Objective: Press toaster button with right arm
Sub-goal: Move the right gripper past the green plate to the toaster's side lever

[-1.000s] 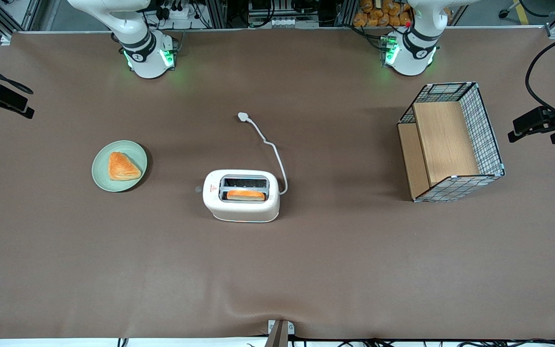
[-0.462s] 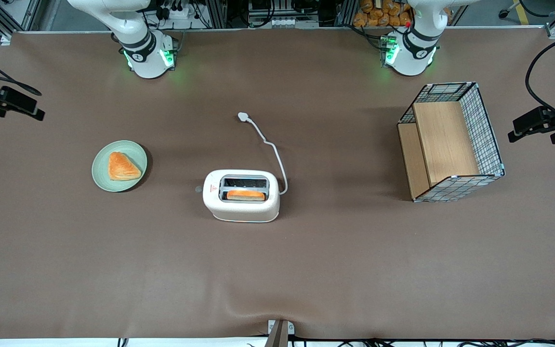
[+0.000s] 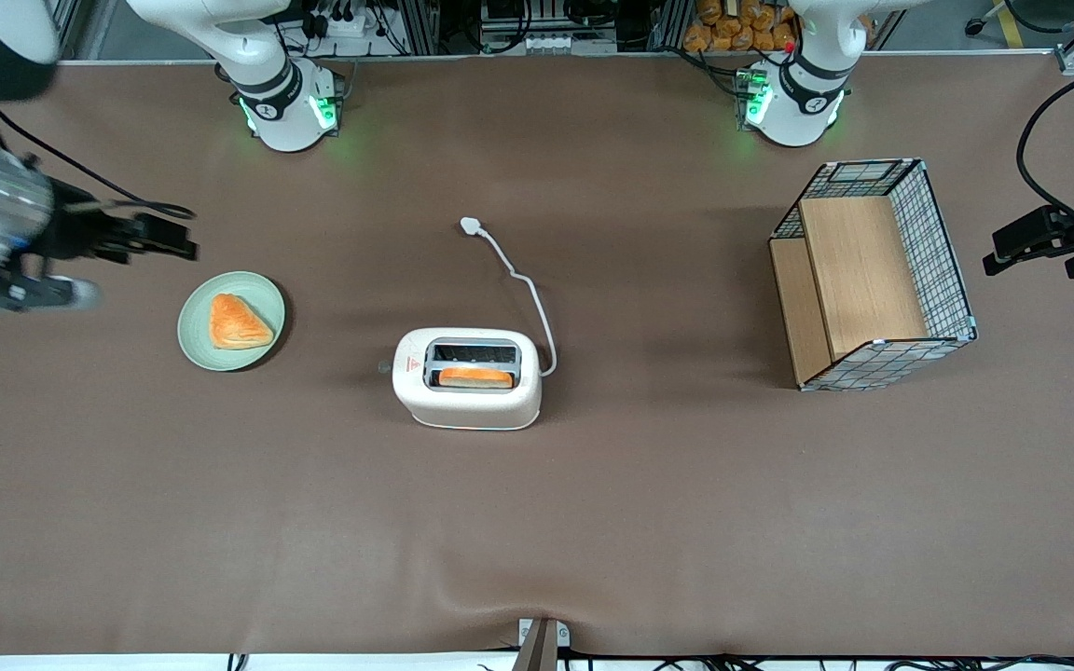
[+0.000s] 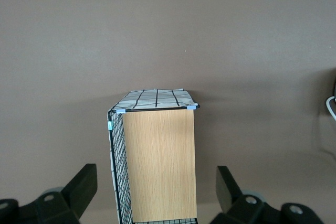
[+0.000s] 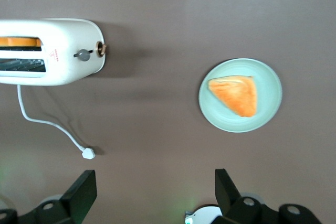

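The cream-white toaster (image 3: 467, 391) (image 5: 58, 35) stands mid-table with a slice of toast (image 3: 475, 376) in the slot nearer the front camera. The toaster button (image 3: 384, 366) (image 5: 83, 55) is a small grey knob on its narrow end, the end that faces the working arm's end of the table. The right arm's gripper (image 3: 173, 238) (image 5: 153, 179) hovers above the table toward that end, just farther from the front camera than the green plate. Its fingers (image 5: 79, 192) are spread wide, open, with nothing between them. It is well apart from the toaster.
A green plate (image 3: 197, 340) (image 5: 268, 116) holding a triangular pastry (image 3: 237, 321) lies between gripper and toaster. The toaster's white cord and plug (image 3: 470, 225) (image 5: 88, 153) trail toward the arm bases. A wire basket with wooden shelves (image 3: 873, 275) (image 4: 157, 166) stands toward the parked arm's end.
The right arm has swung in over the table from its end, bringing the wrist and gripper up beside the plate. Toaster, plate and basket have not moved.
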Controlling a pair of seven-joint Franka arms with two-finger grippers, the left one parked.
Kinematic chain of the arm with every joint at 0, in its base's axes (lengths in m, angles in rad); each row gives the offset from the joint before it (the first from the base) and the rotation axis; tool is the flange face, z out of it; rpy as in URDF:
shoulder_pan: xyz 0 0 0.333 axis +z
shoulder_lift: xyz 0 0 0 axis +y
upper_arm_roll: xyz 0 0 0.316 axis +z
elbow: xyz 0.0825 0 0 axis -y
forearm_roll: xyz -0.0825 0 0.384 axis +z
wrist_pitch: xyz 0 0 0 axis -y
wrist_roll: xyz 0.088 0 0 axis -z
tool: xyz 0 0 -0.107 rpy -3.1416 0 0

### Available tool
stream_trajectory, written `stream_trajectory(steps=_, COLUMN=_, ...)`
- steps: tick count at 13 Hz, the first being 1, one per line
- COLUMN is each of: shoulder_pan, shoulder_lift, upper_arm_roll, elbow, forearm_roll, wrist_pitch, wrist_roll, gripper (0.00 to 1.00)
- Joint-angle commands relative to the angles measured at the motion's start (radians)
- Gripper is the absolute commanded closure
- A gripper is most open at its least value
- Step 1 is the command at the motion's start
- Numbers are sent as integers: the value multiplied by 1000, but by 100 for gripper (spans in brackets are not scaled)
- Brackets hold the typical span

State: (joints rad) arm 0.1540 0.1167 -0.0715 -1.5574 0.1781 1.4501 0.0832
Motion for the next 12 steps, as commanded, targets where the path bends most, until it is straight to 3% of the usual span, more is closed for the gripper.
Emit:
stream_trajectory(steps=1, shoulder_pan=10, shoulder_lift=60, upper_arm_roll=-5, elbow=20, forearm_roll=61, wrist_pitch=19, wrist_roll=12, gripper=0)
stream_trajectory(steps=8, shoulder_pan=10, shoulder_lift=196, upper_arm_roll=-5, elbow=19, forearm_roll=253, wrist_pitch=75, wrist_roll=10, gripper=0)
stream_trajectory(steps=9, shoulder_pan=15, shoulder_lift=216, upper_arm_roll=-5, elbow=19, forearm_roll=276, wrist_pitch=94, wrist_roll=10, gripper=7)
stream_trajectory(steps=10, shoulder_pan=28, shoulder_lift=228, upper_arm_roll=-5, elbow=19, forearm_roll=291, wrist_pitch=119, wrist_roll=10, gripper=23)
stream_trajectory(steps=12, shoulder_pan=56, shoulder_lift=242, upper_arm_roll=-5, elbow=14, forearm_roll=293, wrist_pitch=179, wrist_roll=0, gripper=64)
